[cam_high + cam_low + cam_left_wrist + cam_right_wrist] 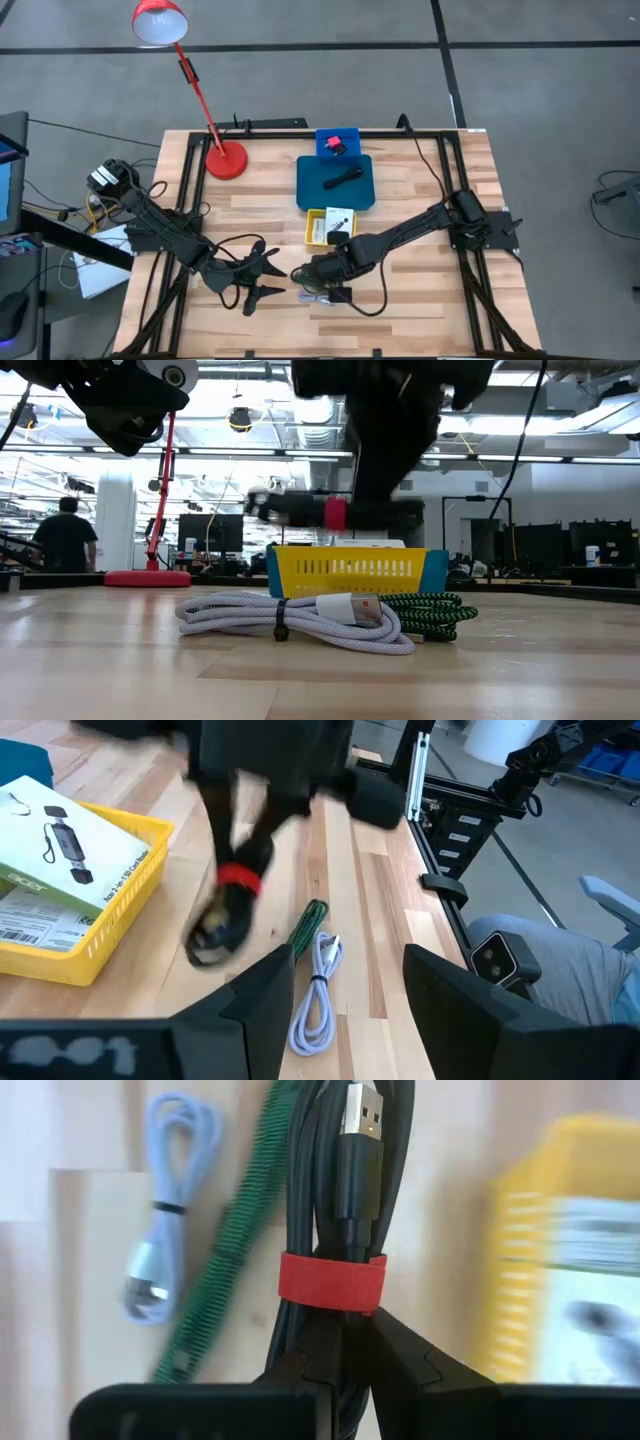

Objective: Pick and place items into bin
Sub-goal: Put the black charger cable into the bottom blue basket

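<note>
1. So the right gripper (350,1345) is hanging just above the table (420,300) near its front middle, and its jaws are clamping a coiled black cable (340,1200) that's bundled with a red strap (332,1280). The cable is lifted off the wood, USB plug sticking out past the strap.
2. Right under and beside it, a white braided cable (300,622) is lying coiled on the table, touching a green-and-black cable (432,610) on its right side. Both are sitting loose near the front edge.
3. Just behind those, a small yellow basket (312,228) is holding a flat white printed box (60,850) with an adapter pictured on it.
4. Farther back, a blue tray (312,190) is carrying a black item (342,179), and behind that a smaller blue bin (322,137) is holding a red piece (334,144).
5. The left gripper (268,277) is waiting low at the front left of the table, jaws partly open and gripping nothing, pointing toward the cables.
6. A red desk lamp (224,160) is standing at the far left of the table.
7. Someone in dark clothes (66,538) is standing way back in the room.
</note>
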`<action>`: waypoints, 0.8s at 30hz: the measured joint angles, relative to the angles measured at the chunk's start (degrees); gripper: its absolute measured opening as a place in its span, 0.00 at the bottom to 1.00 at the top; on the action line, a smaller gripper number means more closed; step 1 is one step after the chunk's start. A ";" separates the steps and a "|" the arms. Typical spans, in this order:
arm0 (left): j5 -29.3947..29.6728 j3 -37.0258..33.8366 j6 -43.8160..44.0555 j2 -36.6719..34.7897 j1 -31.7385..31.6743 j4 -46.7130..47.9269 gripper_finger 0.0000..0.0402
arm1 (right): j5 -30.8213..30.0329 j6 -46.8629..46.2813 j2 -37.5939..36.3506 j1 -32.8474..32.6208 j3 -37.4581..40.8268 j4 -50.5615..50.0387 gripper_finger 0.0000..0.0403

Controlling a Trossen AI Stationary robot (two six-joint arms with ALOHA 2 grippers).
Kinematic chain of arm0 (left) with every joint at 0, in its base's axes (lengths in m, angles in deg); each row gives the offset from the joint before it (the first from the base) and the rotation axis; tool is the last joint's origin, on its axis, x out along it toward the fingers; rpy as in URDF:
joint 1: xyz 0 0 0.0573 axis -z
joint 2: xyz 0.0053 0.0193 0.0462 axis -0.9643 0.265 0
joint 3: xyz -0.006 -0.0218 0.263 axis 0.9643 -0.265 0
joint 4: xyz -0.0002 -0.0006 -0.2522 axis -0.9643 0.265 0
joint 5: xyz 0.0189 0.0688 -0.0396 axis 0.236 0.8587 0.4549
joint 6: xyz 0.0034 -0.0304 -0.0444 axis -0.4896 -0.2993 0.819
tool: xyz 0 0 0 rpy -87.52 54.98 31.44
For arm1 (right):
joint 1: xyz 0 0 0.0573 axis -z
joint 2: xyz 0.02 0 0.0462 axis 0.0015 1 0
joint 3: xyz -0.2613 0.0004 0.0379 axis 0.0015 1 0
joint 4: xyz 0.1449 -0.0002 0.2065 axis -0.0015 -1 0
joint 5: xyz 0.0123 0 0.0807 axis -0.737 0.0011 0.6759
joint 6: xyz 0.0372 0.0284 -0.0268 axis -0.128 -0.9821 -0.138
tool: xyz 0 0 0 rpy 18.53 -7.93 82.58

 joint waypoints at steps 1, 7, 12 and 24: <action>0.00 0.00 0.00 0.00 0.00 0.00 0.44 | -2.56 0.64 -0.03 -0.32 -1.73 -2.70 0.06; 0.00 0.00 0.00 0.00 0.00 0.00 0.44 | -23.92 2.53 -0.15 0.12 -12.08 -21.50 0.06; 0.00 0.00 0.00 0.00 0.00 0.00 0.44 | -40.99 4.39 -0.28 3.14 -17.63 -32.73 0.06; -0.07 0.00 0.00 0.00 -0.01 0.04 0.44 | -29.60 16.69 -0.28 20.74 -18.41 -32.22 0.12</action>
